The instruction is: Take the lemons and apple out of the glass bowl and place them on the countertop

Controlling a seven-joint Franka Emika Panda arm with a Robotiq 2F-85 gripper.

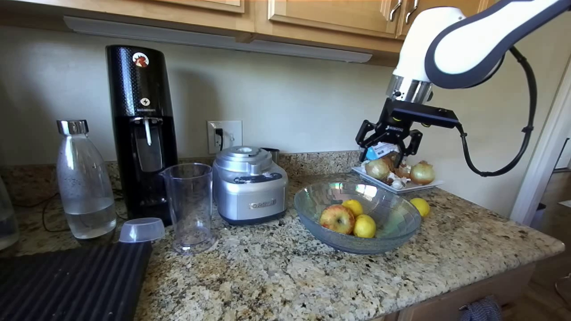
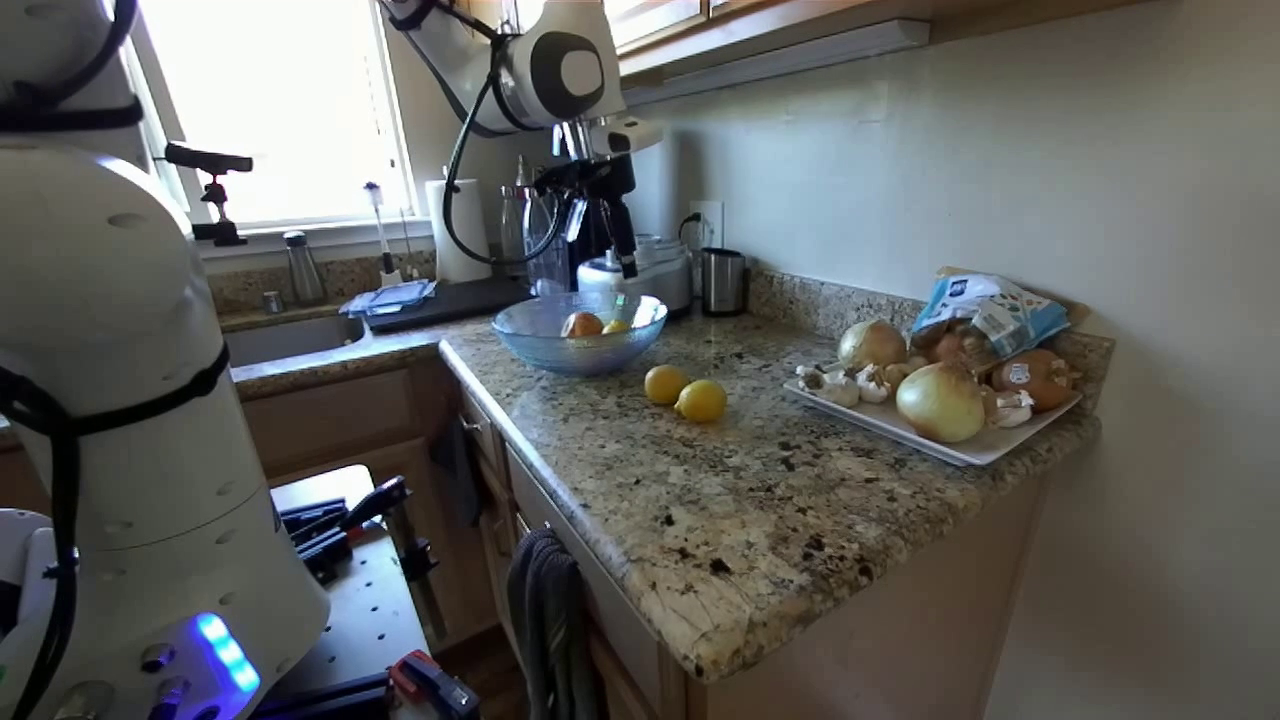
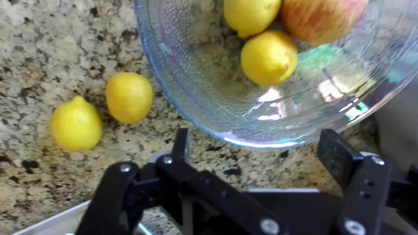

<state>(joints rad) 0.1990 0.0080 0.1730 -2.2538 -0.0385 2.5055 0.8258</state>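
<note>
We find the apple in the glass bowl, close beside two lemons. We judge it the heaviest of the fruit: firm, smooth-skinned and prone to roll or bruise, so we would take it across its widest part, with no hard squeeze. The lemons should be lighter and give a little under a waxy rind; we would hold them about the waist, clear of the pointed ends, where a grip could slip. The bowl is probably stiff and brittle, so we would come straight down inside its rim. On the worktop, just outside the bowl, lie two more lemons, already where the task wants them. Our hand hangs higher, spread wide, with nothing in its grasp; near the wall sits a plate of onions and garlic.
</note>
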